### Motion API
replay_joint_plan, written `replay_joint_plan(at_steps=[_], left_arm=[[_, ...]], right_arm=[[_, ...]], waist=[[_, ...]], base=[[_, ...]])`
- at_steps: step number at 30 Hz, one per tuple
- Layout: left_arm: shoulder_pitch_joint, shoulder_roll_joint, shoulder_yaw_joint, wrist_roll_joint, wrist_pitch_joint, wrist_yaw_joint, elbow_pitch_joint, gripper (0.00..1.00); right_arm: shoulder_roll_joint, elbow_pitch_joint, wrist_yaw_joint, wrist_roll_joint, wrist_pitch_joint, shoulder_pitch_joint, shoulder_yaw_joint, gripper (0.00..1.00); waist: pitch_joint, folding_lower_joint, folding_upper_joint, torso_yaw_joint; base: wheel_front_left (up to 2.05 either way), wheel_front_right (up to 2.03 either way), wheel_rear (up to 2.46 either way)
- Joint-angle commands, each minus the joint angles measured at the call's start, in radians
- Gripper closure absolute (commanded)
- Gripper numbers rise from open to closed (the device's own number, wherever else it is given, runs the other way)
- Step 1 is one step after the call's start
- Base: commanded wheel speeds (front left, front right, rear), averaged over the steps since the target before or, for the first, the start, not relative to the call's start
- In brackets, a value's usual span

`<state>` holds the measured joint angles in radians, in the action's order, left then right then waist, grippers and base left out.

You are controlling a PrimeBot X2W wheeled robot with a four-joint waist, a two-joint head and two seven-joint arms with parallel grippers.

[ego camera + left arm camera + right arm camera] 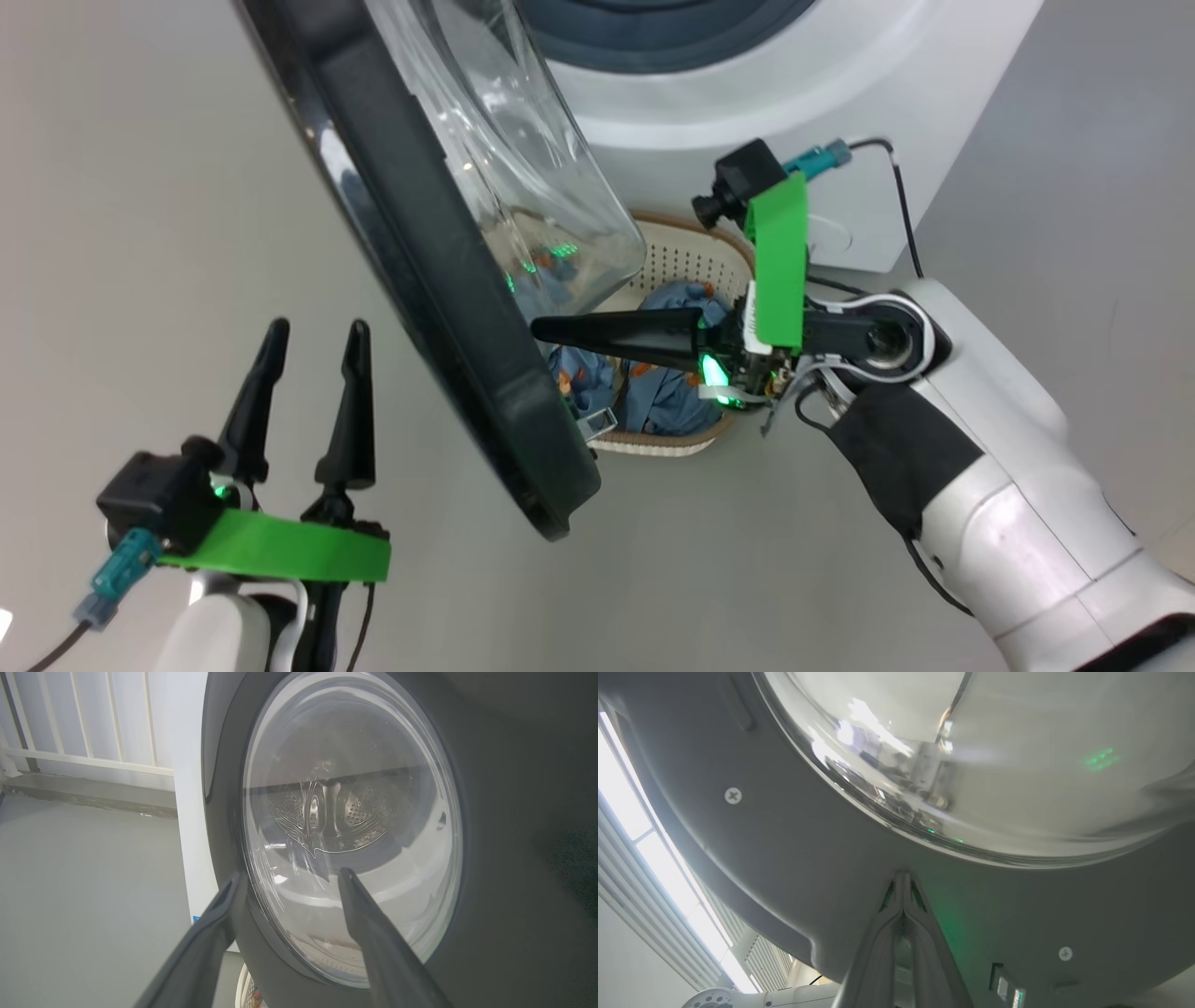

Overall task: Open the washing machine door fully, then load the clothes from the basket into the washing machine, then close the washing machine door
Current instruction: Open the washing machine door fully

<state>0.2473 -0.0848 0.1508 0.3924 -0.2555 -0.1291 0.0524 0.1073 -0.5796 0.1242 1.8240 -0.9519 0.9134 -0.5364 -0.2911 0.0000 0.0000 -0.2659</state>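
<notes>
Behind the ajar door (pixel 448 308), right gripper (pixel 537 329), jaws closed on nothing, tips at inner rim; left gripper (pixel 317 327), jaws apart, empty, outside; clothes (pixel 672 392) in basket (pixel 681 252) beneath.

The basket (pixel 686 257) holding the clothes (pixel 667 399) sits before the washing machine (pixel 794 103), right of the door (pixel 429 280).

The left gripper (pixel 317 327) points up the head view, fingers spread apart; the right gripper (pixel 540 328) reaches leftward, fingers pressed together.
</notes>
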Motion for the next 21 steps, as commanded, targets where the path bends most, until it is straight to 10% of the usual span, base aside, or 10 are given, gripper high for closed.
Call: replay_joint_plan(at_steps=[1, 18, 20, 21], left_arm=[[-0.008, -0.030, -0.039, -0.006, -0.006, -0.002, -0.017, 0.00], [-0.125, -0.058, -0.075, -0.018, -0.006, -0.002, -0.011, 0.00], [-0.137, -0.059, -0.079, -0.020, -0.006, -0.002, -0.012, 0.00], [-0.141, -0.059, -0.080, -0.021, -0.006, -0.002, -0.013, 0.00]], right_arm=[[-0.014, 0.035, 0.007, 0.015, 0.013, -0.028, -0.006, 1.00], [0.132, 0.198, 0.007, 0.176, 0.236, -0.213, -0.045, 1.00], [0.144, 0.224, 0.007, 0.172, 0.301, -0.233, -0.035, 0.55], [0.152, 0.237, 0.007, 0.162, 0.337, -0.241, -0.030, 0.10]], waist=[[0.024, 0.0000, 0.0000, 0.013], [0.204, 0.0000, 0.0000, 0.100], [0.214, 0.0000, 0.0000, 0.108], [0.216, 0.0000, 0.0000, 0.112]], base=[[0.00, 0.00, 0.00], [0.00, 0.00, 0.00], [0.00, 0.00, 0.00], [0.00, 0.00, 0.00]])
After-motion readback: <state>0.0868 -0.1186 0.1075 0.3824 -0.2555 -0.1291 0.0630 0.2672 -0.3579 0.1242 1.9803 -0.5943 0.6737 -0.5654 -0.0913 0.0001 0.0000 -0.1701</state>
